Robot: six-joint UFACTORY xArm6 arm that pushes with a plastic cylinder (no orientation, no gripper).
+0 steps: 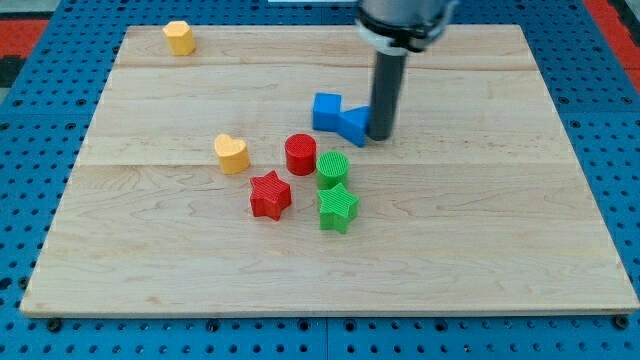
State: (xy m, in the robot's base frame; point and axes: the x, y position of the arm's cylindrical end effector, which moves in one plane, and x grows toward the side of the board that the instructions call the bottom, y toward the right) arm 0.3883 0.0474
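My tip [381, 136] stands against the right side of a small blue block [355, 125], touching it. Just left of that block sits a blue cube [326, 110], the two nearly in contact. Below them lie a red cylinder [300, 154] and a green cylinder [333, 168]. A red star [269, 195] and a green star [338, 208] sit under those. A yellow heart [231, 153] rests to the left of the red cylinder.
A yellow hexagon-like block [179, 37] sits alone near the top left corner of the wooden board [480, 240]. Blue pegboard [610, 120] surrounds the board on all sides.
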